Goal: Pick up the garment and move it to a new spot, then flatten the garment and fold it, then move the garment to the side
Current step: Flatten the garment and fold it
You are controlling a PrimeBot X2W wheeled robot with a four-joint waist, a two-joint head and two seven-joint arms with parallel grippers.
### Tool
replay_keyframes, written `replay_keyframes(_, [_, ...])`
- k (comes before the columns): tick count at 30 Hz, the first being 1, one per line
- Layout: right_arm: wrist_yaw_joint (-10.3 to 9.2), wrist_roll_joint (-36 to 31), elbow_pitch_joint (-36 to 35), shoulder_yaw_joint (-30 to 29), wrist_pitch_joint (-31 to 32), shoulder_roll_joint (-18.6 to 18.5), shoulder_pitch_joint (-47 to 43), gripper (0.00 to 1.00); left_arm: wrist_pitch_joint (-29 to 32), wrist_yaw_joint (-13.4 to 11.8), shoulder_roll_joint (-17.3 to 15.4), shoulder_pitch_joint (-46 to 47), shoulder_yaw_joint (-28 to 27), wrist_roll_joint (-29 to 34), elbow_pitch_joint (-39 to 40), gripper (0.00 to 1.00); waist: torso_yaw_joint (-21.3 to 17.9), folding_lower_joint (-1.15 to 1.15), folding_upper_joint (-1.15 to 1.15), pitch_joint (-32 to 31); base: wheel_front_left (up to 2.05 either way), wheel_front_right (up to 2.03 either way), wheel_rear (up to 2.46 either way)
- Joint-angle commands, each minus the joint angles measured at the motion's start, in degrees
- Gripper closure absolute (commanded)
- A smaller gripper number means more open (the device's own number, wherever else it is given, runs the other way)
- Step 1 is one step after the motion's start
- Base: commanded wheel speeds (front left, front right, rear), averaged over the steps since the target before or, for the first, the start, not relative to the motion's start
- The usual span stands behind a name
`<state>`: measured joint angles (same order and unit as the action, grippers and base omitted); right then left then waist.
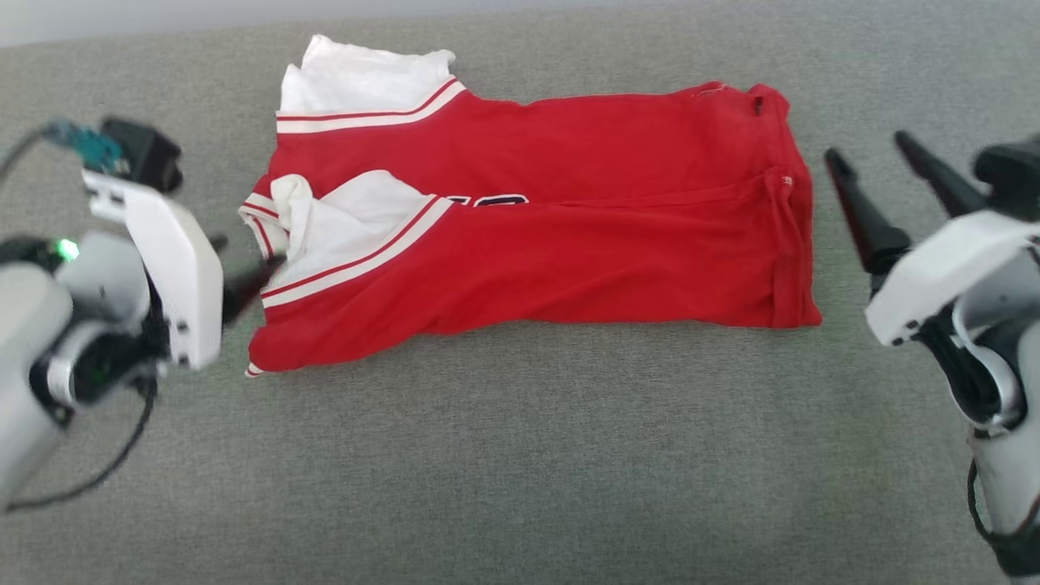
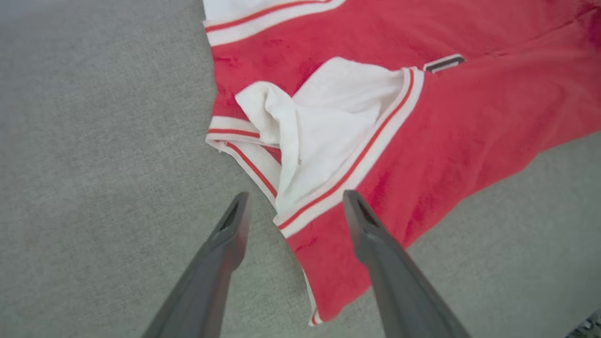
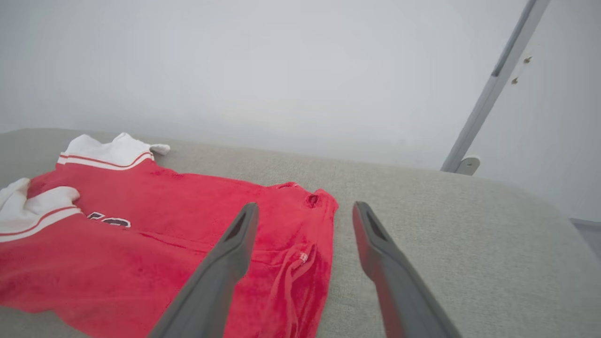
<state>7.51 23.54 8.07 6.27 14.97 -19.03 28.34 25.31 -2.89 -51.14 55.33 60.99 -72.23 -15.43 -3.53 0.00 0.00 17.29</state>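
A: Garment (image 1: 536, 236) lies folded lengthwise on the grey cushion (image 1: 520, 455), collar end on the left. The fold hides most of the chest lettering, so it's unreadable.
B: Grippers?
A: Left gripper (image 2: 296, 197) spread at the sleeve trim, holding nothing. Right gripper (image 3: 305, 206) spread, just beside the hem end. Both are blurred in the head view.

White wrist shells (image 1: 162, 268), black cables (image 1: 122, 455), a green light (image 1: 65, 248), tapering dark gripper fingers (image 1: 865, 215).

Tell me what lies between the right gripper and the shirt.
Only a narrow strip of bare grey upholstery, seen in the head view, separates the open right gripper from the shirt.
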Motion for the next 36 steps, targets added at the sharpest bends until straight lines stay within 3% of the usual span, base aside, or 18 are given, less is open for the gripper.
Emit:
replay_keyframes(1, [-0.05,-1.79,-2.77,-2.20,-1.66,1.62,-2.11,0.00,0.20,-2.31,-1.73,-2.03,-0.17,-1.02,3.54,0.00,-0.53,0.00,0.00,-0.05,0.00,0.00,0.00])
replay_keyframes(3, [-0.05,-3.88,-5.73,-5.01,-3.04,3.43,-3.92,0.00,0.31,-4.67,-3.41,-4.11,-0.14,-1.46,7.39,0.00,-1.18,0.00,0.00,0.19,0.00,0.00,0.00])
replay_keyframes(4, [-0.05,-3.88,-5.73,-5.01,-3.04,3.43,-3.92,0.00,0.31,-4.67,-3.41,-4.11,-0.14,-1.46,7.39,0.00,-1.18,0.00,0.00,0.19,0.00,0.00,0.00])
replay_keyframes(5, [-0.04,-5.01,-8.52,-7.09,-3.59,5.43,-5.69,0.00,0.12,-6.77,-4.90,-5.97,-0.27,-2.57,10.34,0.00,-1.86,0.00,0.00,0.62,0.00,0.00,0.00])
replay_keyframes(10, [-0.04,-7.04,-14.68,-10.12,-2.19,9.70,-10.18,0.00,-2.30,-9.54,-6.89,-10.37,-1.36,-5.87,13.18,0.00,-3.65,0.00,0.00,2.28,0.00,0.00,0.00])
replay_keyframes(15, [-0.04,-7.05,-17.75,-10.30,-0.09,11.78,-13.06,0.00,-3.36,-10.06,-6.82,-12.84,-1.68,-8.43,10.60,0.00,-4.89,0.00,0.00,3.64,0.00,0.00,0.00])
replay_keyframes(22, [-0.04,-5.10,-18.07,-8.84,4.84,10.98,-16.05,0.00,-2.58,-8.55,-3.14,-15.68,-0.52,-11.43,1.97,0.00,-5.71,0.00,0.00,5.15,0.00,0.00,0.00])
replay_keyframes(23, [-0.04,-4.79,-17.86,-8.57,5.60,10.67,-16.20,0.00,-2.25,-8.23,-2.43,-15.77,-0.33,-11.78,0.79,0.09,-5.70,0.00,0.00,5.28,0.00,0.00,0.00])
replay_keyframes(24, [-0.04,-4.36,-17.48,-8.51,6.62,10.47,-16.23,0.00,-1.82,-7.45,-1.84,-15.73,0.09,-11.52,-0.05,0.93,-5.68,0.00,0.00,5.41,0.00,0.00,0.00])
replay_keyframes(25, [-0.04,-3.67,-16.91,-8.44,7.89,10.53,-16.25,0.00,-1.71,-6.83,-1.21,-15.67,0.28,-11.56,-0.85,1.00,-5.67,0.00,0.00,5.54,0.00,0.00,0.00])
replay_keyframes(36, [-0.04,-0.57,-7.42,-4.96,21.72,8.01,-8.81,0.00,-1.61,-2.93,4.03,-12.88,0.89,-9.97,-4.92,1.00,-3.76,0.00,0.00,6.97,0.00,0.00,0.00])
